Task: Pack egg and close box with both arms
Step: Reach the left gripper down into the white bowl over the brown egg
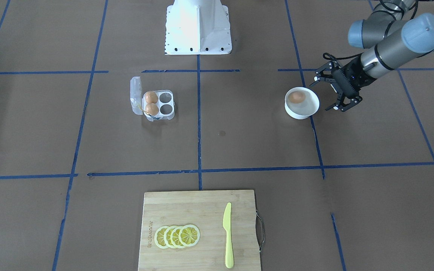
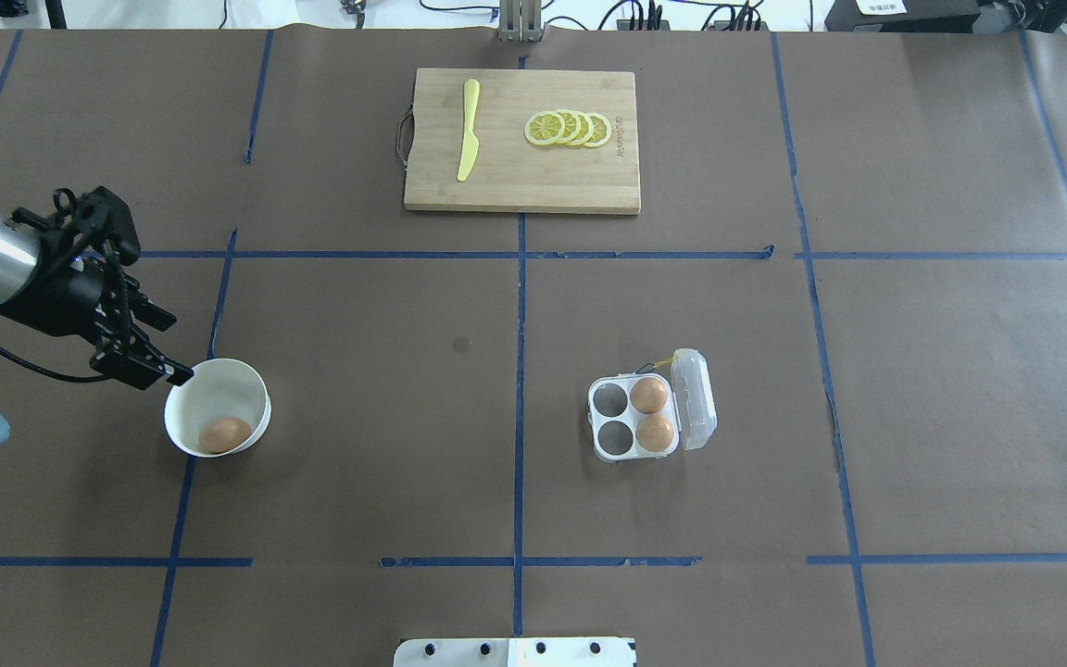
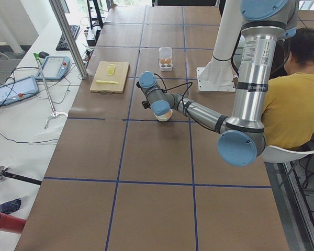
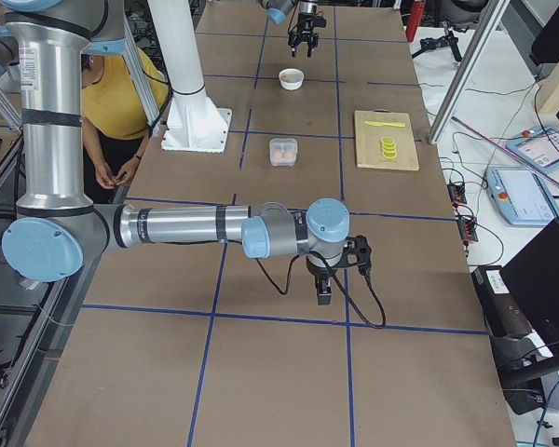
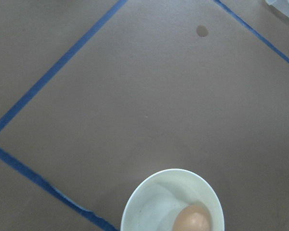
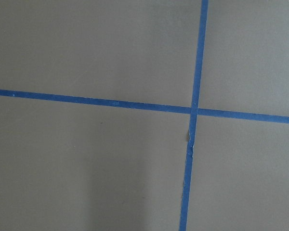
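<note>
Reaching for the egg (image 1: 297, 97) in the bowl (image 1: 302, 114): left pincer (image 1: 328, 94) hovers spread, empty, just beside it. On the bench (image 1: 258, 143) the box (image 1: 166, 109) lies open, two cells free. Right pincer (image 4: 322, 296): open, empty. Next move calls for a gentle pinch.

Box (image 2: 628, 417) lid (image 2: 694, 398) lies aside, leaving two cells (image 2: 606, 396) open above.

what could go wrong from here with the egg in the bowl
The open left gripper hangs at the rim of the bowl, so a finger may knock it. The egg lies close to the bowl's wall, leaving little room to grasp it. Nothing steadies the box, so it may slide.
</note>
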